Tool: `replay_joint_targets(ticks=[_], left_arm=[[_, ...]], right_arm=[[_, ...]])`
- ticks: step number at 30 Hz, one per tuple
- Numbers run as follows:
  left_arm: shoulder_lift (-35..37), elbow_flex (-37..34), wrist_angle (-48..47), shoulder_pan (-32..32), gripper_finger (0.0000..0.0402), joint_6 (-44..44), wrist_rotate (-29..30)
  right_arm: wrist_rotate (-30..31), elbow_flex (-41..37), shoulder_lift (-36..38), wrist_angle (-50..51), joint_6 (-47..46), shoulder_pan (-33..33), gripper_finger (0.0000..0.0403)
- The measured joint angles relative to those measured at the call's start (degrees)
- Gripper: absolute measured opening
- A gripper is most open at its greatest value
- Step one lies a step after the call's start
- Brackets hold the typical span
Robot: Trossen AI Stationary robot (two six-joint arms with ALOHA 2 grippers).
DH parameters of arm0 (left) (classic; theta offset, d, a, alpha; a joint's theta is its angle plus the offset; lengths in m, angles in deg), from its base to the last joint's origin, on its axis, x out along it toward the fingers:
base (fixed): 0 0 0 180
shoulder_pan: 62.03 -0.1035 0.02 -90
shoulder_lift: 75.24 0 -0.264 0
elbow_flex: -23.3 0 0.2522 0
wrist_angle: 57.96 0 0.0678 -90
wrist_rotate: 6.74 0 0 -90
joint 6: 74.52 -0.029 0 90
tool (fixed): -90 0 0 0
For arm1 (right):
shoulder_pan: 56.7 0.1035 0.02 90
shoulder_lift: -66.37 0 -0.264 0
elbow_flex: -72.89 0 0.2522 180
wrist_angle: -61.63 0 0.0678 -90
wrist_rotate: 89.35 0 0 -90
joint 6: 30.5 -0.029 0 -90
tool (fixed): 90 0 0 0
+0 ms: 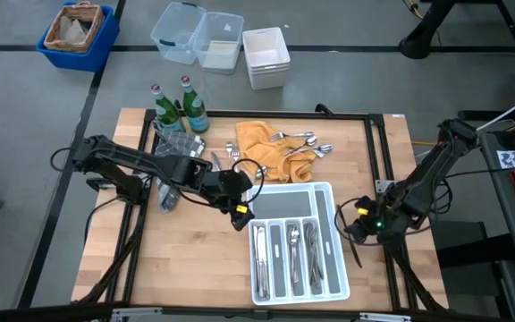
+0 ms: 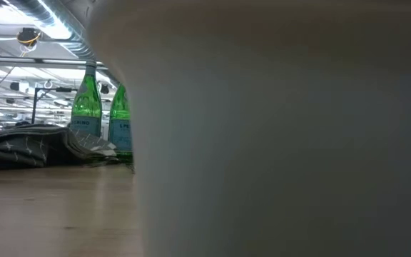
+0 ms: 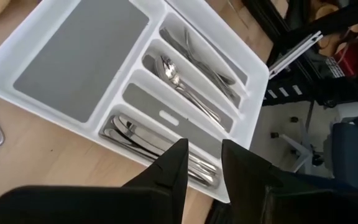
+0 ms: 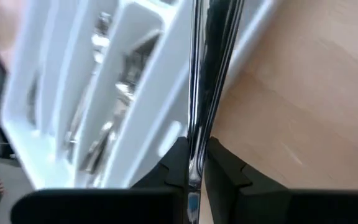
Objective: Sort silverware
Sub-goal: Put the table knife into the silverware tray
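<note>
Sorted silverware lies in three of the white tray's narrow slots, while loose pieces wait on a yellow cloth just beyond it. The right gripper, beside the tray, pinches one slim utensil, likely for filing. The left gripper, part-open and empty, hovers over the tray's corner.

1. White compartmented tray on the wooden worktop, between both claws.
2. Two green glass bottles and a yellow cloth beyond the left claw.
3. Blue bin off the worktop.
</note>
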Motion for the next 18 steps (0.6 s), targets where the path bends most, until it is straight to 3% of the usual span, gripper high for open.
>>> replay_joint_targets(ticks=[6,11,18], left_arm=[[0.01,0.00,0.52,0.01,0.0086,0.47,0.23],[-0.14,0.00,1.05,0.02,0.0086,3.01,3.79],[-3.17,0.00,8.88,0.00,0.0086,6.15,8.32]], right_arm=[[3.65,0.02,1.79,-3.47,3.42,-0.06,0.0037],[5.91,0.04,2.43,-7.75,5.97,-0.09,0.0037],[12.56,0.04,2.43,-14.46,9.39,-0.11,0.0037]])
